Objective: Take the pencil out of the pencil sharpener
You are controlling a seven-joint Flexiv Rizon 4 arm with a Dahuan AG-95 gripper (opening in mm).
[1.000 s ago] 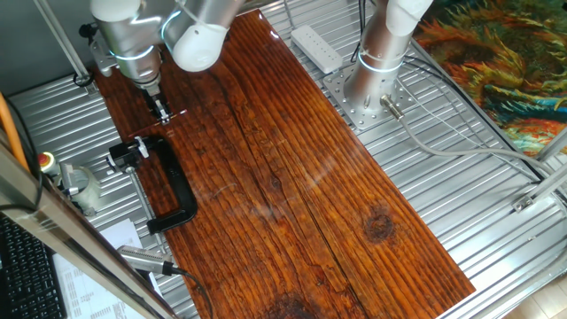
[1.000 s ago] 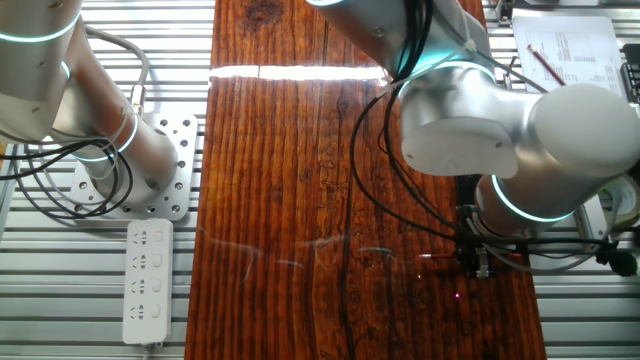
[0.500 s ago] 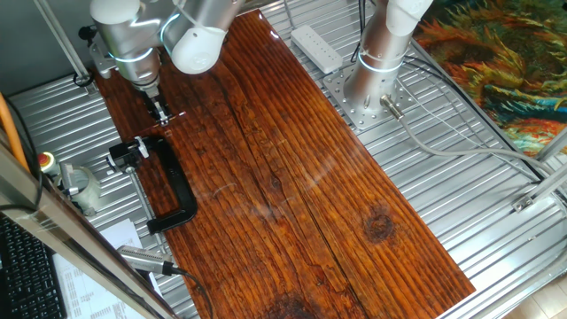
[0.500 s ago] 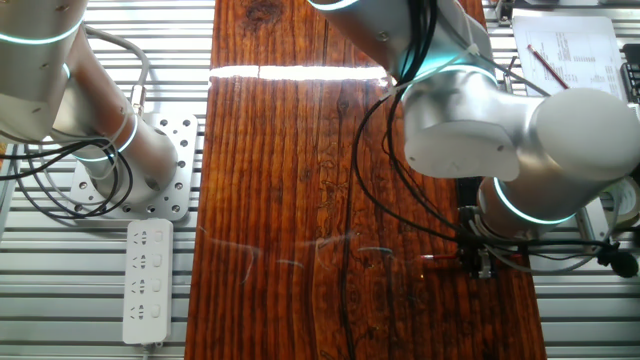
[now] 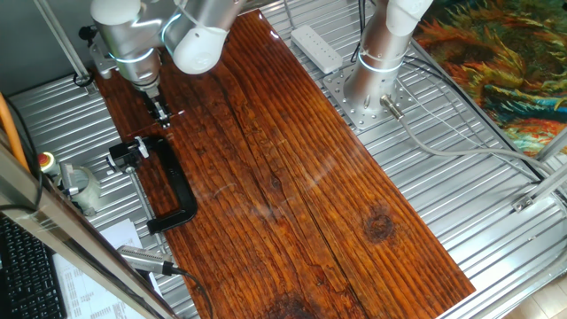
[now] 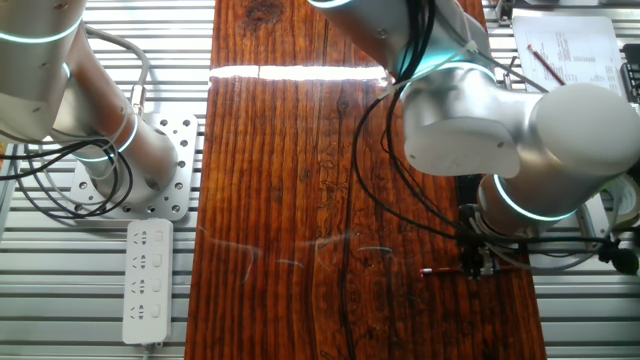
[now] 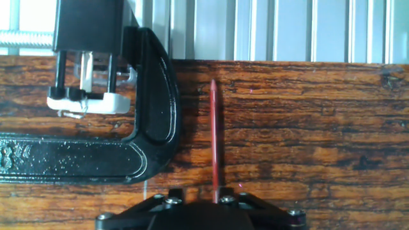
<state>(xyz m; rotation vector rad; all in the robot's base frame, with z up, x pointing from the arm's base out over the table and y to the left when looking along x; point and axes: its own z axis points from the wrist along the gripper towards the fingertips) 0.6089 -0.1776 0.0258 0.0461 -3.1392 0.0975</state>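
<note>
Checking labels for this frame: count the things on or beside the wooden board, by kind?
Pencil: 1
C-clamp: 1
Power strip: 1
Gripper: 1
Total: 4
The pencil sharpener can't be made out for sure.

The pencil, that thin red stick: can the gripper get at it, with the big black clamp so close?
Probably yes. In the hand view the pencil runs straight out from the gripper, seemingly already between its fingers, while the clamp sits off to one side, apart from the pencil.
</note>
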